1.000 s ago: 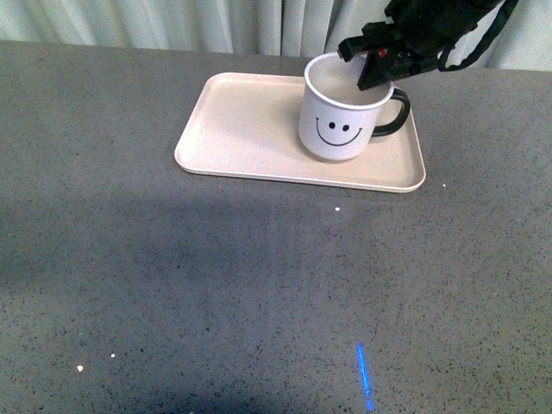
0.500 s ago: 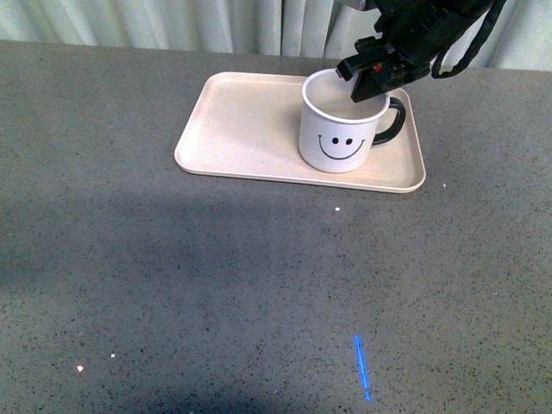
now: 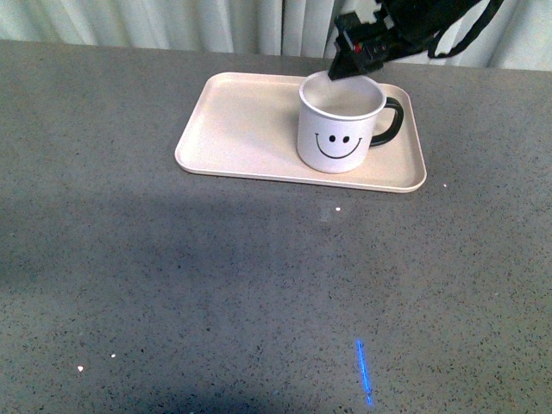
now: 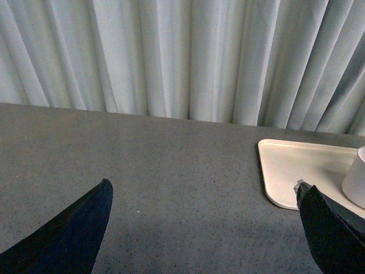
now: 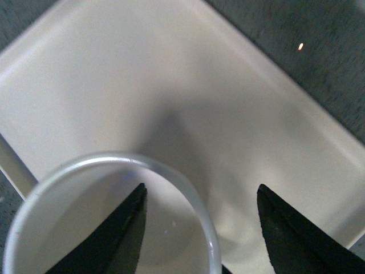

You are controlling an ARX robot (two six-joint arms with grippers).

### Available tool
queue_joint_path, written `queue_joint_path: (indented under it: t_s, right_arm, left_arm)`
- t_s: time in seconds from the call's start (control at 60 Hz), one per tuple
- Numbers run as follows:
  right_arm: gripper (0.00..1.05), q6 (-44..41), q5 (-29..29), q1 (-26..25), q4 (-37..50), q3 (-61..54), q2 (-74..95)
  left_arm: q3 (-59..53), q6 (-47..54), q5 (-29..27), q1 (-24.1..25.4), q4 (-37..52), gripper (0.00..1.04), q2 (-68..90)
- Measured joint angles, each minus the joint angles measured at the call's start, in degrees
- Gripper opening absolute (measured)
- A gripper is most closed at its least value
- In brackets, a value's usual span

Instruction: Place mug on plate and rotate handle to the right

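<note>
The mug (image 3: 339, 129) stands upright on the right part of the plate (image 3: 241, 121), smiley face toward the camera and black handle (image 3: 392, 121) pointing right, on a grey speckled table (image 3: 259, 285) in the front view. The right gripper (image 3: 352, 53) hangs just above the mug's far rim, clear of it. A pale curtain (image 3: 172, 21) lines the back edge of the table, and a short blue streak of light (image 3: 364, 371) lies on the near surface.

From the left wrist, the left gripper (image 4: 202, 185) is spread wide over bare table with nothing between its two dark fingers (image 4: 74, 234). A corner of the plate (image 4: 296, 165) and a sliver of the mug (image 4: 356, 177) show at one side, the curtain (image 4: 171, 57) behind.

From the right wrist, looking straight down, the right gripper (image 5: 201, 188) is parted wide. One finger (image 5: 122, 234) sits over the mug's (image 5: 85, 228) open mouth and the other over the plate (image 5: 171, 74), the white rim passing between them ungripped. Grey table (image 5: 319, 34) shows past the plate's edge.
</note>
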Motion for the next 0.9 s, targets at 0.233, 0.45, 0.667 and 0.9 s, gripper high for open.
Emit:
queue_joint_path:
  t_s: [0.233, 0.45, 0.667, 0.9]
  right_arm:
    - [0.91, 1.66, 5.20, -0.76, 9.53, -4.37, -5.92]
    - [0.51, 19.39, 21.51, -0.68, 65.64, -41.13, -17.75]
    - [0.12, 21.79, 20.94, -2.05, 76.00, -60.96, -30.36]
    - [0.02, 21.99, 17.86, -4.48, 79.14, -75.71, -40.41]
  left_arm:
    - [0.00, 0.00, 0.00, 0.00, 0.00, 0.95, 0.00]
    - [0.00, 0.00, 0.00, 0.00, 0.00, 0.95, 0.00]
    - [0.00, 0.00, -0.02, 0.00, 0.00, 0.95, 0.00]
    - [0.00, -0.02, -0.02, 0.00, 0.00, 0.95, 0.00]
